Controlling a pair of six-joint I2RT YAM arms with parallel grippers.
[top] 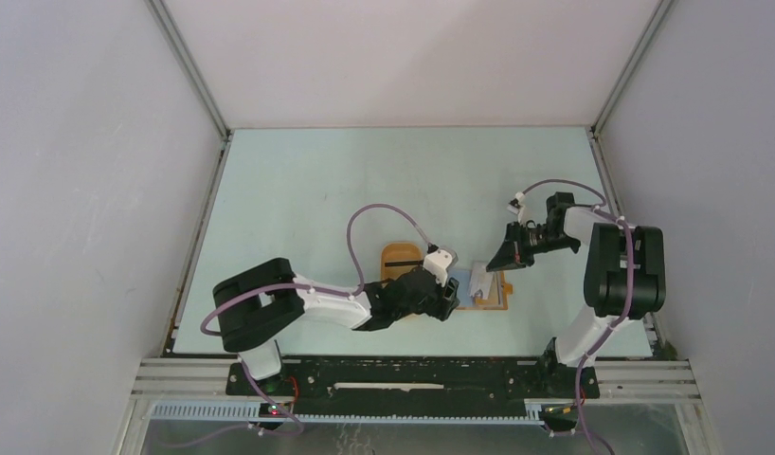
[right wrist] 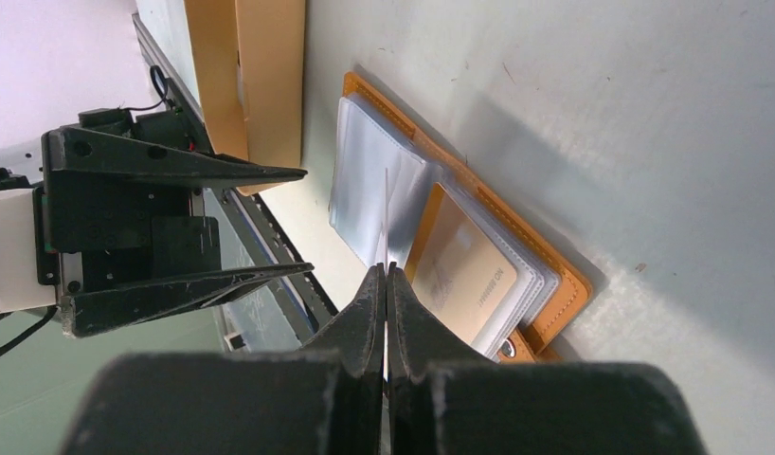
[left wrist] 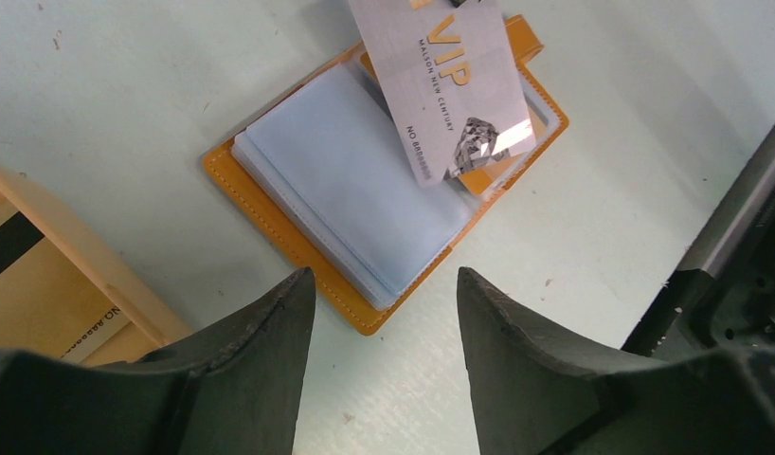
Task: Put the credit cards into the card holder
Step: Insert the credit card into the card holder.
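Note:
The card holder (left wrist: 270, 204) lies open on the table, an orange-tan bifold with pale blue sleeves (left wrist: 355, 171). My right gripper (right wrist: 386, 271) is shut on a silver "VIP" credit card (left wrist: 450, 85), held on edge over the holder's (right wrist: 554, 270) right half, its lower edge at the sleeves. A tan card (right wrist: 459, 270) sits in a sleeve there. My left gripper (left wrist: 384, 275) stands open just off the holder's near corner, nothing between its fingers. In the top view the holder (top: 499, 305) lies between the left gripper (top: 450, 289) and the right gripper (top: 493, 267).
An orange tray (left wrist: 90, 275) with a raised rim sits just left of the holder, with a black-striped card (left wrist: 9, 246) in it. The tray (top: 401, 258) lies behind my left wrist in the top view. White walls enclose the table (top: 365, 180).

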